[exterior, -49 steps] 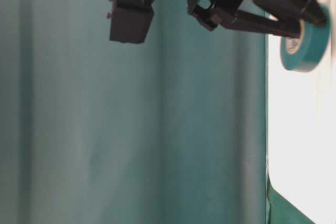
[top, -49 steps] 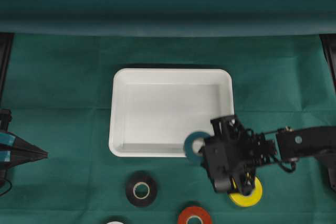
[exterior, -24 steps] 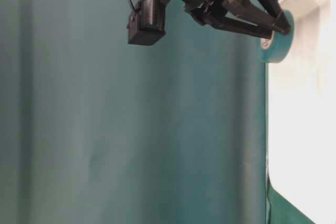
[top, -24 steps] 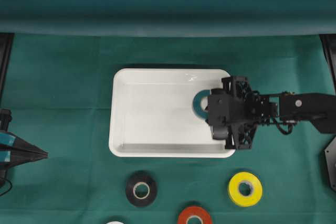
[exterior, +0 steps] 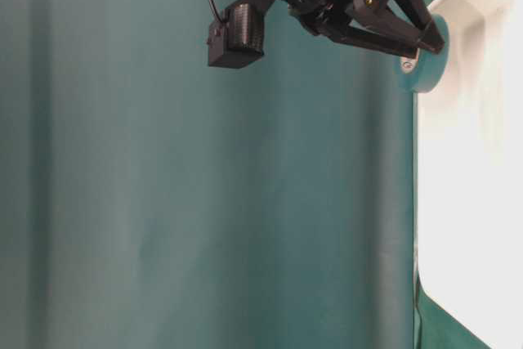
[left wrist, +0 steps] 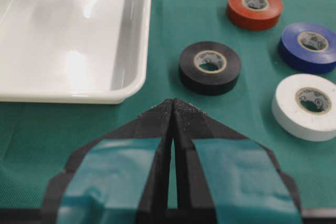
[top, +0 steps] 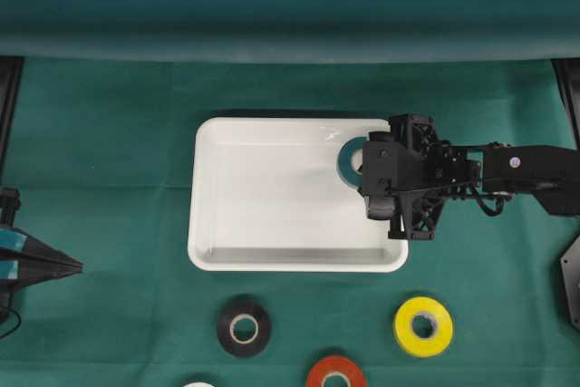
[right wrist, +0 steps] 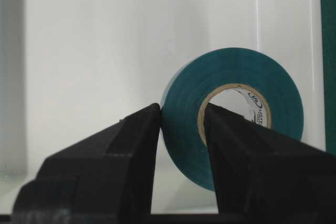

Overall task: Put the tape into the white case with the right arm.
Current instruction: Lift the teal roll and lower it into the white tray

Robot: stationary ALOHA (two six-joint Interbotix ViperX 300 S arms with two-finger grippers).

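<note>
Over the white case's point(top: 272, 197) right end, your right pincer point(right wrist: 181, 114) is clamped on the green tape point(right wrist: 231, 114), one finger outside the roll, one through its core. Tape hangs roughly flat above the case floor, close to the right rim; in the overhead view it sits just inside that rim.

Step in hand: release. Judgement — lower first so the roll doesn't bounce or wheel away, and shift slightly toward the case middle before parting the fingers. Draw the inner finger clear of the core before lifting.

Left pincer point(left wrist: 172, 111) sits fully closed, empty, above the surface's left side, well away from the black roll point(left wrist: 209, 67).
</note>
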